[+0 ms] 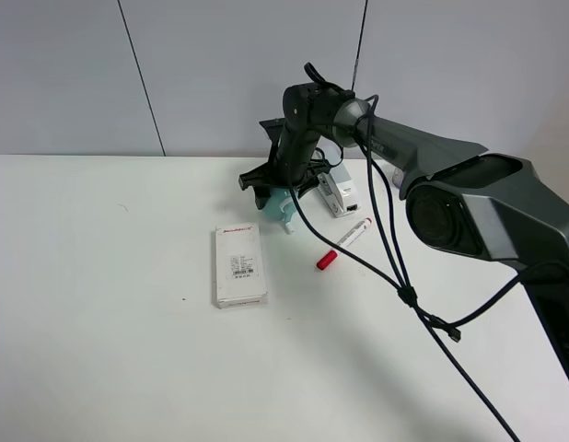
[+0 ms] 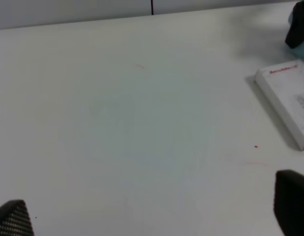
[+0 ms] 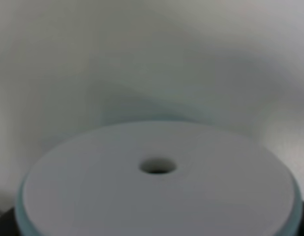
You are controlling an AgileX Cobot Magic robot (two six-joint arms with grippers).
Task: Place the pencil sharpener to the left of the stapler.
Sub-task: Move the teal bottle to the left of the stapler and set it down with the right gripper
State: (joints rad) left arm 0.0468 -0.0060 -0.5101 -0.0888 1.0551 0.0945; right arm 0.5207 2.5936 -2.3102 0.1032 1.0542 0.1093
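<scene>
One arm (image 1: pixel 423 152), the right, reaches far forward, gripper (image 1: pixel 278 195) pinching the pencil sharpener (image 1: pixel 274 205) beside the stapler (image 1: pixel 338 191).

Looks like a robotics lab, bare white table (image 1: pixel 91 350), plain grey panelled wall (image 1: pixel 73 74), cabled black robot arm (image 1: pixel 469 198) overhead

Left wrist camera: my left hand (image 2: pixel 152 216) hangs over the white tabletop (image 2: pixel 132 113), its two dark fingertips (image 2: pixel 14 220) spread wide apart. At about 2 o'clock from the hand lies a flat white box (image 2: pixel 288 101) with red print, cut off by the frame. A tiny red speck (image 2: pixel 256 146) sits near it. Beyond the box, a dark shape (image 2: pixel 298 32), blurred; cannot identify.
</scene>
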